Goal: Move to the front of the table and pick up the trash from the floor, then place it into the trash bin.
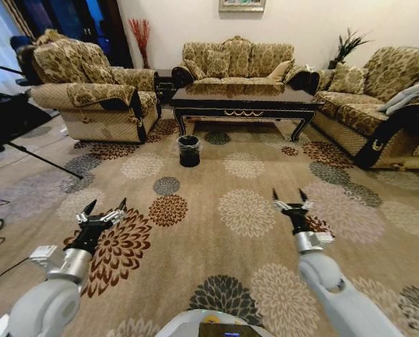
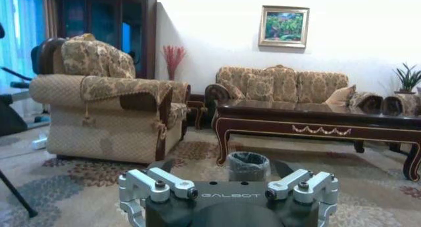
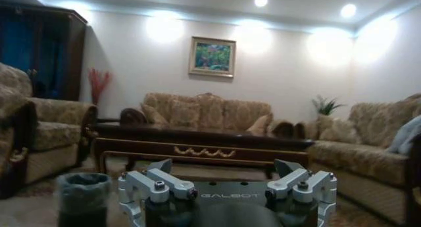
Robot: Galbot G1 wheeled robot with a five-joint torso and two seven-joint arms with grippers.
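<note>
While both arms hover low over the floral carpet (image 1: 216,175), left claw (image 1: 104,208) wide, right claw (image 1: 290,194) wide, black trash bin (image 1: 189,150) before the coffee bench (image 1: 244,98), litter too small to make out.

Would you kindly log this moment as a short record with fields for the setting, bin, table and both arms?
setting: living room, patterned carpet, sofas around
table: dark wood table, far ahead of the robot
bin: black lined bin on the carpet, in front of the table's left end
trash: too small to make out
left tool: open, empty, held above the carpet
right tool: open, empty, held above the carpet
</note>
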